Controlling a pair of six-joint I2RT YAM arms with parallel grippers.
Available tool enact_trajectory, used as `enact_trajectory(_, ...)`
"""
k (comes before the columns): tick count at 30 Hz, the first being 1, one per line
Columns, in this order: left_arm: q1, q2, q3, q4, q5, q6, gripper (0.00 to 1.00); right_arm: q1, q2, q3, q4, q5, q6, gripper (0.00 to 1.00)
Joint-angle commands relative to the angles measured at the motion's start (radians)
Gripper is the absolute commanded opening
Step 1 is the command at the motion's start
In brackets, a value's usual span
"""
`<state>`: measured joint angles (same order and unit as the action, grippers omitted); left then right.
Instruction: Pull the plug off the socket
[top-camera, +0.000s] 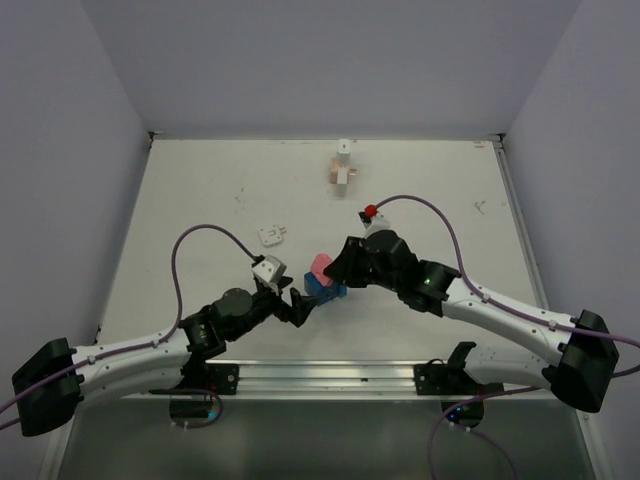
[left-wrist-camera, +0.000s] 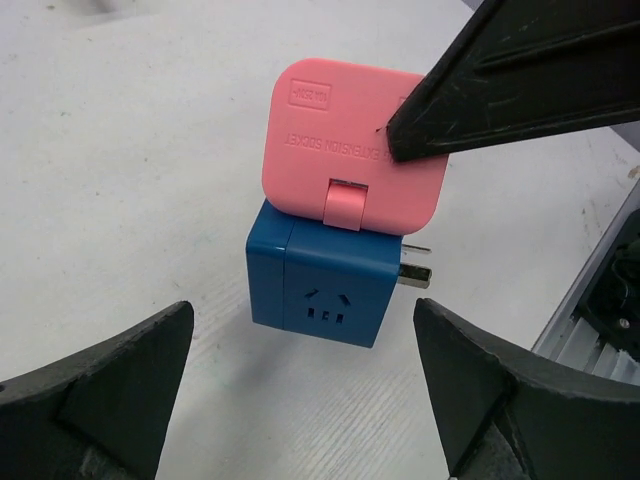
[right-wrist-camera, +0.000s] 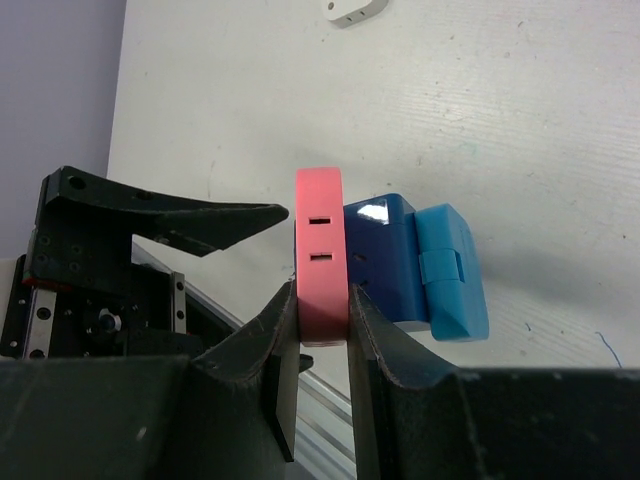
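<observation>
A flat pink plug (left-wrist-camera: 350, 140) sits pressed against one face of a dark blue cube socket (left-wrist-camera: 320, 280), near the table's front middle. My right gripper (right-wrist-camera: 322, 310) is shut on the pink plug (right-wrist-camera: 321, 250), one finger on each flat side. A light blue block (right-wrist-camera: 450, 270) is attached to the far side of the cube (right-wrist-camera: 380, 260). My left gripper (left-wrist-camera: 303, 330) stands wide open just short of the cube, its fingers (left-wrist-camera: 120, 380) touching nothing. Metal prongs (left-wrist-camera: 415, 272) stick out at the cube's right. From above, the pink plug (top-camera: 320, 264) lies between both grippers.
A small white adapter (top-camera: 271, 235) lies left of the middle. A wooden and white block pair (top-camera: 342, 168) stands at the back. An aluminium rail (top-camera: 330, 375) runs along the near edge. Grey walls enclose the table on three sides.
</observation>
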<state>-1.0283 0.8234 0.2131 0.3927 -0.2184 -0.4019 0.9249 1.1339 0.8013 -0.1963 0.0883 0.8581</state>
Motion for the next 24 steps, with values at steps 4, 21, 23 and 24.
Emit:
enact_trajectory(4, -0.003, -0.001, -0.003, 0.095, 0.030, 0.048, 0.95, 0.005, -0.034, 0.062, 0.050, -0.005, 0.065, 0.00)
enact_trajectory(21, -0.003, 0.114, 0.022, 0.155, 0.048, 0.052, 0.86, 0.005, -0.026, 0.081, 0.086, -0.053, 0.081, 0.00)
enact_trajectory(23, -0.003, 0.128, 0.028, 0.156, 0.054, 0.052, 0.84, 0.003, -0.022, 0.081, 0.090, -0.055, 0.081, 0.00)
enact_trajectory(24, -0.003, 0.131, 0.032, 0.156, 0.054, 0.052, 0.84, 0.005, -0.019, 0.081, 0.093, -0.058, 0.081, 0.00)
